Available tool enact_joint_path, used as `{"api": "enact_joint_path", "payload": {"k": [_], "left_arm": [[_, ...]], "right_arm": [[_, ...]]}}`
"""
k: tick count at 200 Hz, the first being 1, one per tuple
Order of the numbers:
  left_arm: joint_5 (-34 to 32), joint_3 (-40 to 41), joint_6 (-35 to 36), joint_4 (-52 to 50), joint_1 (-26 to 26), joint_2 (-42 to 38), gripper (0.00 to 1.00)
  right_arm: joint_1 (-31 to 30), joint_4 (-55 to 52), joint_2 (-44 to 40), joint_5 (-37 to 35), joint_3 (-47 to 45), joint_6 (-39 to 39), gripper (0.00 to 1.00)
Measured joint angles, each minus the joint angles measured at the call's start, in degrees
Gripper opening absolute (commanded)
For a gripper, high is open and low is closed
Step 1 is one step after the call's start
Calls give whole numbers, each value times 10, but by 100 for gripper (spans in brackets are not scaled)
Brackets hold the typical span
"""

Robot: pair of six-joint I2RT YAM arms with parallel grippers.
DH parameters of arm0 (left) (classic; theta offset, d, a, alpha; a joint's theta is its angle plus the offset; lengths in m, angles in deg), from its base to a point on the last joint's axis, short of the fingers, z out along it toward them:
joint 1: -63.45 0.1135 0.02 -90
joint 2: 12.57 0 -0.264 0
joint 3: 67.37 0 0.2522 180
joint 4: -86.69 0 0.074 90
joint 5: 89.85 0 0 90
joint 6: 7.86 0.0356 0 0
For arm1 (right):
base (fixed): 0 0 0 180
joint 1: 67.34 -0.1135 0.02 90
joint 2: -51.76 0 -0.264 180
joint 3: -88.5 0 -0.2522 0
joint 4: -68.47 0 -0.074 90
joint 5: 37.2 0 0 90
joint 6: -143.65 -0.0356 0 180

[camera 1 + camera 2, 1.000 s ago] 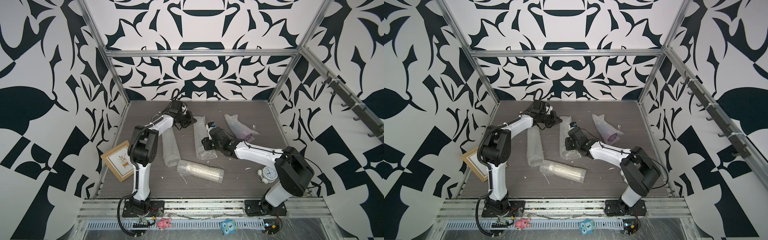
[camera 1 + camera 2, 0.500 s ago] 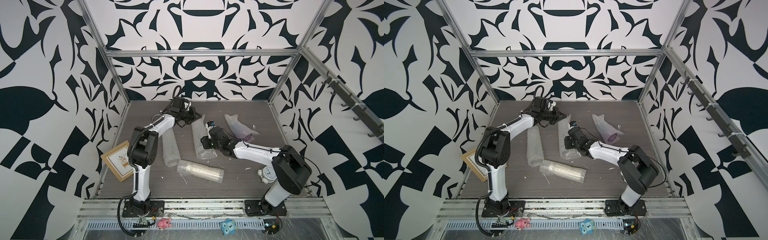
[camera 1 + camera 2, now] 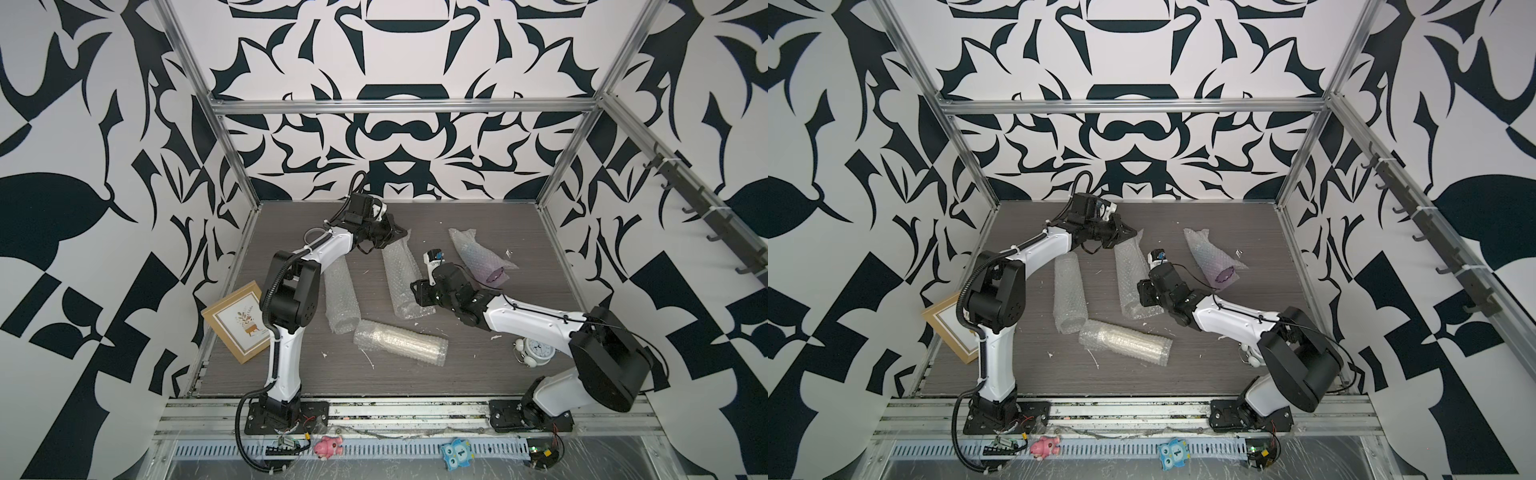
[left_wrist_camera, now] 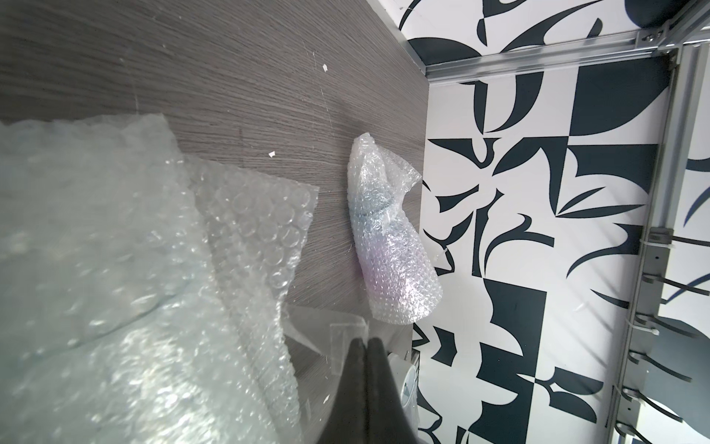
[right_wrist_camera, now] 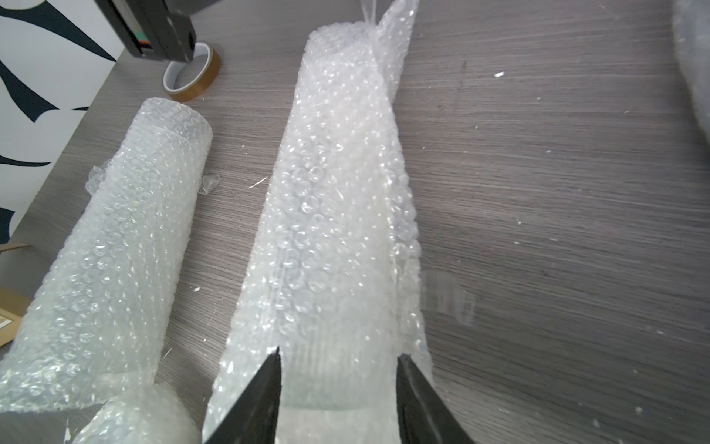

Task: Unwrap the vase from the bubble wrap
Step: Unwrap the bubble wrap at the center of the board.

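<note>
Noting bubble-wrap roll [image 3: 401, 278] runs between your grippers | left gripper [image 3: 403, 234] pinches far flap [image 4: 345, 330] | right gripper [image 5: 338, 351] half-open astride near end

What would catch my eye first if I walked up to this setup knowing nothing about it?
The loud black-and-white patterned walls around the grey table hit first. Next, two white-and-black arms meet over a bubble wrap roll mid-table: the left gripper pinches its far end, the right gripper straddles its near end, open. At the back right lies a purple vase, wrapped.
</note>
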Motion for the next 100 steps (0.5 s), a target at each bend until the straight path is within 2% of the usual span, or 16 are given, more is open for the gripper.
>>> {"api": "enact_joint_path", "payload": {"k": [22,66,100], "left_arm": [[1,-2,7,-2,-1,0,0],[1,-11,20,-17,-2,0,7],[0,-22,32,-38,-2,0,7]], "right_arm": [[11,19,-7,-2,-10,20,53],[33,78,-1,-4,-14,80,54],[59,132,50,13,10,112,53]]}}
